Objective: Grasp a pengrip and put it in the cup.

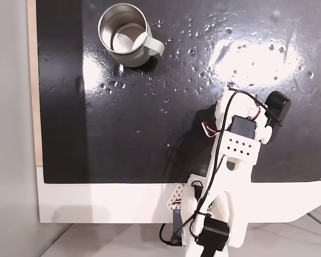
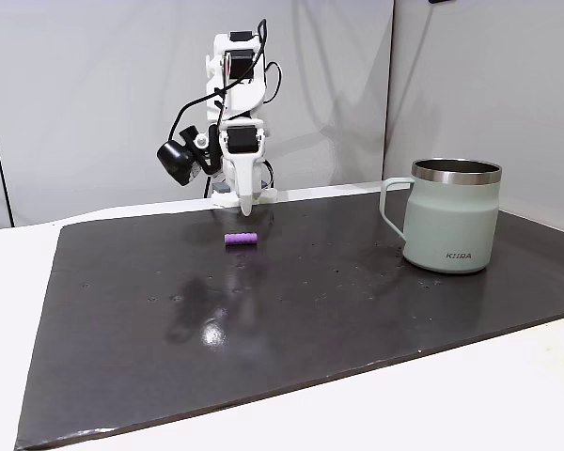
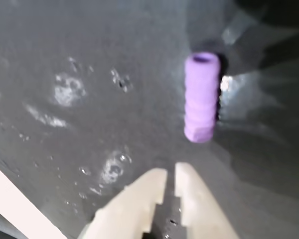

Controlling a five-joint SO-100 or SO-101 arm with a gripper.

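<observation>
Looking at the wrist view, the tool [image 3: 170,174] hangs nearly closed and empty, with the pengrip [image 3: 202,97] lying on the black mat [image 3: 65,50] just ahead and slightly right, long axis pointing away. The cup [image 2: 451,216] sits well apart.

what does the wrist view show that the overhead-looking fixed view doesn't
Wrist view: the purple pengrip lying on the mat, ahead and to the right of the claw, whose fingertips stand nearly together with a thin gap and hold nothing. The fixed view from above: the cup at the mat's far left with nothing visible inside it, plus the arm. Both: the shiny black mat.
</observation>
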